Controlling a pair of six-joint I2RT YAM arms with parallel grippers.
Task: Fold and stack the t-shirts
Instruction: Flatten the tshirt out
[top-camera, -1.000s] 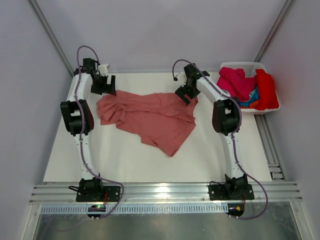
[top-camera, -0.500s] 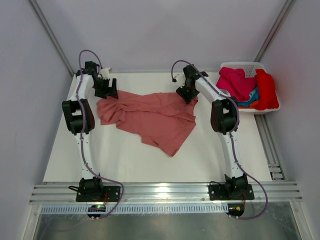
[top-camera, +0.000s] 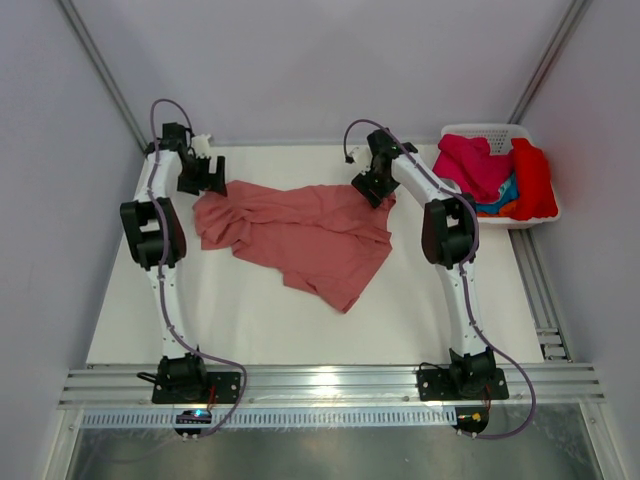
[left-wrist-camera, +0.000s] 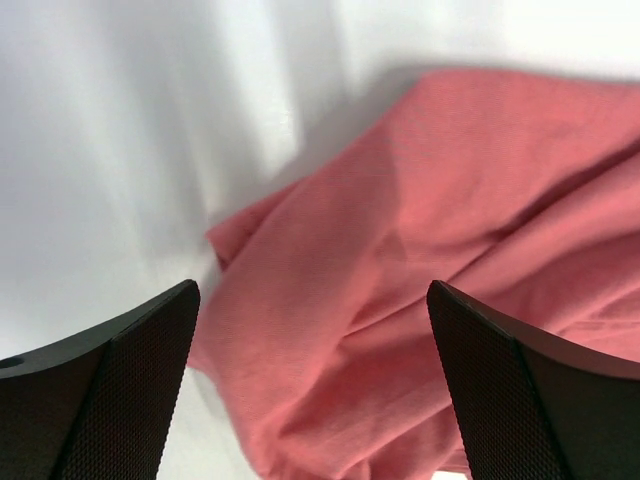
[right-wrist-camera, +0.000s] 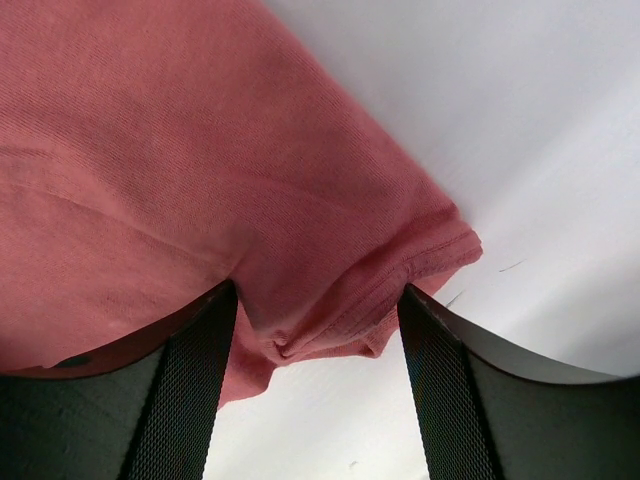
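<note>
A salmon t-shirt (top-camera: 300, 235) lies spread and crumpled across the middle of the white table. My left gripper (top-camera: 208, 180) hovers over its far left corner, open wide with the cloth (left-wrist-camera: 420, 250) below and between the fingers (left-wrist-camera: 312, 290). At the shirt's far right corner, my right gripper (top-camera: 372, 192) is down on the hem. Its jaws (right-wrist-camera: 318, 290) stand partly closed and still apart, with the bunched hem (right-wrist-camera: 340, 300) between them touching both fingers. More t-shirts sit in the basket: magenta (top-camera: 470, 160), red (top-camera: 533, 180) and blue (top-camera: 505, 190).
A white plastic basket (top-camera: 480, 128) stands at the far right, off the table's corner. Aluminium rails run along the near edge (top-camera: 320, 380) and the right side (top-camera: 535, 290). Grey walls close in the back and both sides.
The right jaws have narrowed around the shirt's hem. The left gripper came down slightly near the shirt's left corner. The shirt lies as before.
</note>
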